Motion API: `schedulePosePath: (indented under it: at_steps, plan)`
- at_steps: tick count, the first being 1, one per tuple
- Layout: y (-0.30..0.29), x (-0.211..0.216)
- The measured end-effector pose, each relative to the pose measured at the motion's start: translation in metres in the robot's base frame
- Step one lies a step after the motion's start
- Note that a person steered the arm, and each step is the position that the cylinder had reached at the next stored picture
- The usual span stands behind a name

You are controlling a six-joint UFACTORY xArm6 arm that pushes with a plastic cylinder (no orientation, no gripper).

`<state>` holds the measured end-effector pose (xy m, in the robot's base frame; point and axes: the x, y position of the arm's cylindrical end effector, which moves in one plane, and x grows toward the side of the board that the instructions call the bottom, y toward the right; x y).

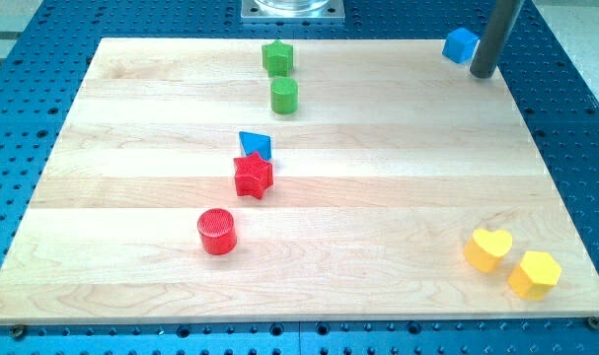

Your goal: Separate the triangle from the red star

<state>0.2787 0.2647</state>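
A blue triangle (pixel 256 146) lies near the board's middle, touching the red star (pixel 253 176) just below it. My tip (pixel 483 73) is at the view's top right, at the board's far edge, right beside a blue cube (pixel 461 45). It is far to the right of the triangle and the star.
A green star (pixel 277 57) and a green cylinder (pixel 284 96) sit at the top centre. A red cylinder (pixel 217 232) lies below and left of the red star. A yellow heart (pixel 487 249) and a yellow hexagon (pixel 534 274) sit at the bottom right. The wooden board (pixel 398 177) rests on a blue perforated table.
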Motion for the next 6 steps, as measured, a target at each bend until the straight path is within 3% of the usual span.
schedulePosePath:
  at_steps: [1, 2, 3, 4, 5, 6]
  plan:
    - [-0.097, 0.057]
    - [-0.188, 0.177]
    - [-0.298, 0.194]
    - [-0.346, 0.165]
    - [-0.381, 0.165]
    - [-0.339, 0.138]
